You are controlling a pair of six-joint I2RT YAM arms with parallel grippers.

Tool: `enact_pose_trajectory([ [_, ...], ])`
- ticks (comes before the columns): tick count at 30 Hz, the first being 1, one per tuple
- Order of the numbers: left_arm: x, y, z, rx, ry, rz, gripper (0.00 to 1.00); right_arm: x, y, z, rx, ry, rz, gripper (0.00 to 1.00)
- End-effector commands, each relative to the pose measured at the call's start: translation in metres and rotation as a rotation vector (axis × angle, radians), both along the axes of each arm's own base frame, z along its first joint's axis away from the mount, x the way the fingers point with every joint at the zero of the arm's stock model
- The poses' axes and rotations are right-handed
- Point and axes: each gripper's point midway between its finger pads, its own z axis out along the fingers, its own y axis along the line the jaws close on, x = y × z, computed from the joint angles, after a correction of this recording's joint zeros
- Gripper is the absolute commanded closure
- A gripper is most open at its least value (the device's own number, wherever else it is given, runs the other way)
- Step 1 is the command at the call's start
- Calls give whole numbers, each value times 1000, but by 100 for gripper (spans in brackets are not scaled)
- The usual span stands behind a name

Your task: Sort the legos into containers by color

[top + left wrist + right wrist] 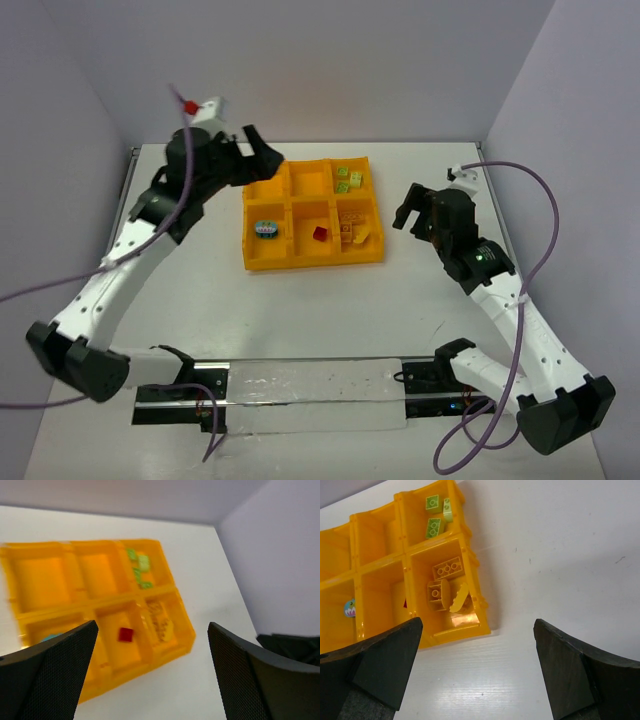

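The left gripper [152, 630] and right gripper [477, 627] are spread wide, nothing gripped. In the tray [313, 264], green legos [348, 178] are seen at 1 o'clock, yellow legos [355, 232] at 4, red lego [319, 233] at 6, teal lego [265, 230] at 8.

White table [320, 320], orange-yellow tray [310, 264] on it

A white table [320, 320] sits boxed in by plain, pale lilac panels: the far wall [330, 70], the left wall [50, 150] and the right wall [590, 100]. Light falls soft and even, with faint shadows.
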Motion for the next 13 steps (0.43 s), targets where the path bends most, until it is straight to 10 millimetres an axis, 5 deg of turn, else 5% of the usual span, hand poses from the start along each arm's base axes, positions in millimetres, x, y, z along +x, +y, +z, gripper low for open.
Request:
enact_pose_trajectory([
  [1, 0, 100, -7, 84, -17, 246, 1, 8, -7, 1, 6, -27, -61, 0],
  [7, -6, 221, -42, 119, 107, 520, 1, 8, -9, -12, -4, -7, -68, 0],
  [10, -10, 244, -50, 70, 132, 581, 1, 8, -8, -15, -6, -1, -67, 0],
  [13, -11, 247, -51, 33, 129, 590, 1, 6, -11, -15, -12, -5, -73, 0],
])
